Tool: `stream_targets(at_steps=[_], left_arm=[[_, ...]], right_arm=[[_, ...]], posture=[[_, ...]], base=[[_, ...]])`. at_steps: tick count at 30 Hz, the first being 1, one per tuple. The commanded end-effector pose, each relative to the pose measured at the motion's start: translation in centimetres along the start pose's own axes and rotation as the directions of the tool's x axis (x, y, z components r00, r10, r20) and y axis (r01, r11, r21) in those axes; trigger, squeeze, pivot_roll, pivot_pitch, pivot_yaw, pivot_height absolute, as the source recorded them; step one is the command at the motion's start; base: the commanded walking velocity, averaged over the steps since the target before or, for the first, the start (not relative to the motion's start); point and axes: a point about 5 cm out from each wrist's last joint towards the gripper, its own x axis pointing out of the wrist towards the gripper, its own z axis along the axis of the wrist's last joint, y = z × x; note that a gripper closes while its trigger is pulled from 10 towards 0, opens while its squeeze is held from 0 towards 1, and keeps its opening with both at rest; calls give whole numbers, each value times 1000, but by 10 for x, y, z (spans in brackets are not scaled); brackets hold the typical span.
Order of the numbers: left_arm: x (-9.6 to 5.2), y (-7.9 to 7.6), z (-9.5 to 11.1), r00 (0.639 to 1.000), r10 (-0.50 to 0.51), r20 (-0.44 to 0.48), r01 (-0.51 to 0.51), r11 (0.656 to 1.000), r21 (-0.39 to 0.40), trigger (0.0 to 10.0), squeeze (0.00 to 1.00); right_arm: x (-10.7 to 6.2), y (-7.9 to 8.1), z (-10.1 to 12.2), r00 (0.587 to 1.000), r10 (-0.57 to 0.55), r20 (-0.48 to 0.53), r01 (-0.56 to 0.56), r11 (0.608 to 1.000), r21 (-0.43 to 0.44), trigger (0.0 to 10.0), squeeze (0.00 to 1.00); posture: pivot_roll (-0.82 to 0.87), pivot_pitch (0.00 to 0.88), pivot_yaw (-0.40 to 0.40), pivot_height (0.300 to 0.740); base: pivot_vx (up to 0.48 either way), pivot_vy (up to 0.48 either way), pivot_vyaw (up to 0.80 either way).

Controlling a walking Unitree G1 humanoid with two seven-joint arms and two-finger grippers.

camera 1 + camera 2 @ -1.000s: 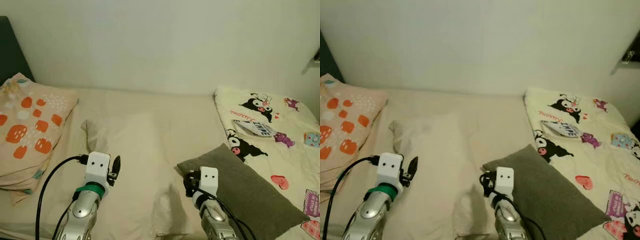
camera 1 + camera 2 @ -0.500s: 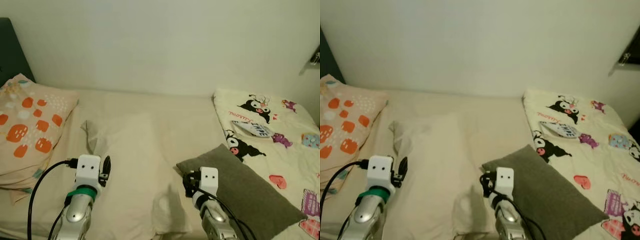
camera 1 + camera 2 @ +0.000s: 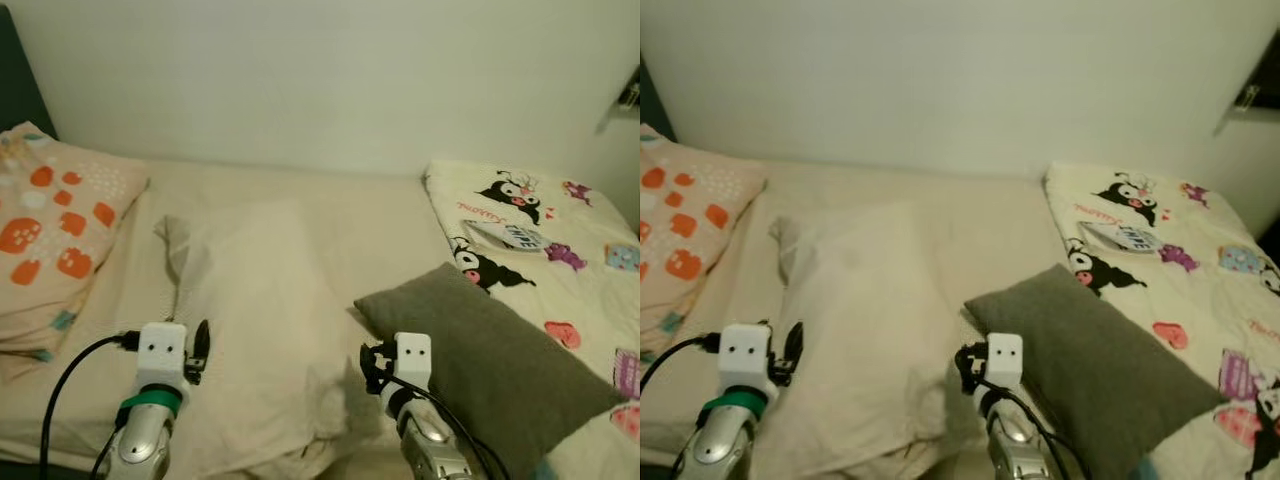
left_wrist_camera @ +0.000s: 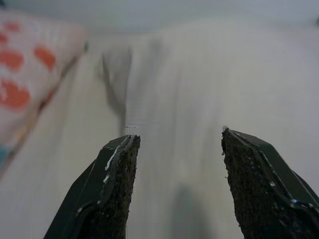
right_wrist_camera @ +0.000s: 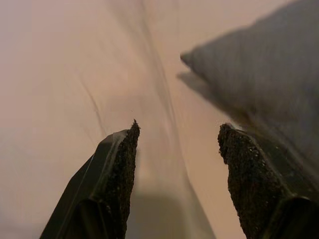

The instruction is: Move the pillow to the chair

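My left gripper point(image 3: 200, 340) has moved down and to the left, jaws spread, empty. Right gripper point(image 3: 372, 362) jaws spread beside grey pillow point(image 3: 490, 345) corner, not touching. Cream pillow point(image 3: 255, 310) lies mid-bed. No grasp yet; chair unseen.

Bare sheet point(image 3: 330, 220) lies open between cream pillow point(image 3: 250, 300) and grey pillow point(image 3: 490, 350).

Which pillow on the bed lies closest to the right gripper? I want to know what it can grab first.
The plain grey pillow, right beside the right gripper. The cream pillow lies further to its left, and the orange-spotted one sits at the bed's far left.
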Motion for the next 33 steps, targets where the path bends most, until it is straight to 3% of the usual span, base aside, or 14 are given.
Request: stream_targets(at_steps=[1,12,17,26,31,32,33], left_arm=[[-6,5,-4,1000,19,2,-19,1000,4,10000,0],[-16,24,1,994,76,79,-77,997,12,10000,0],[-15,38,12,984,113,135,-112,994,-18,10000,0],[-15,50,14,976,165,138,-159,986,-60,10000,0],[-13,54,16,979,124,162,-120,992,-32,10000,0],[-11,57,15,978,124,165,-118,992,-49,10000,820],[-11,57,15,978,124,165,-118,992,-49,10000,820]], right_arm=[[-1,2,-4,1000,13,-18,-13,1000,9,10000,0],[12,16,13,997,82,-5,-82,997,17,10000,0],[20,23,30,994,102,45,-105,990,92,10000,0],[25,24,36,996,73,47,-81,978,194,10000,0],[27,28,40,993,102,59,-113,968,226,10000,0],[28,30,42,991,116,65,-129,955,269,10000,0],[28,30,42,991,116,65,-129,955,269,10000,0]], posture=[[88,27,-41,594],[114,60,-100,594],[113,76,-94,594],[115,84,-88,584],[124,96,-87,584],[127,98,-87,584],[127,98,-87,584]], base=[[0,0,0],[0,0,0],[0,0,0],[0,0,0],[0,0,0],[0,0,0],[0,0,0]])
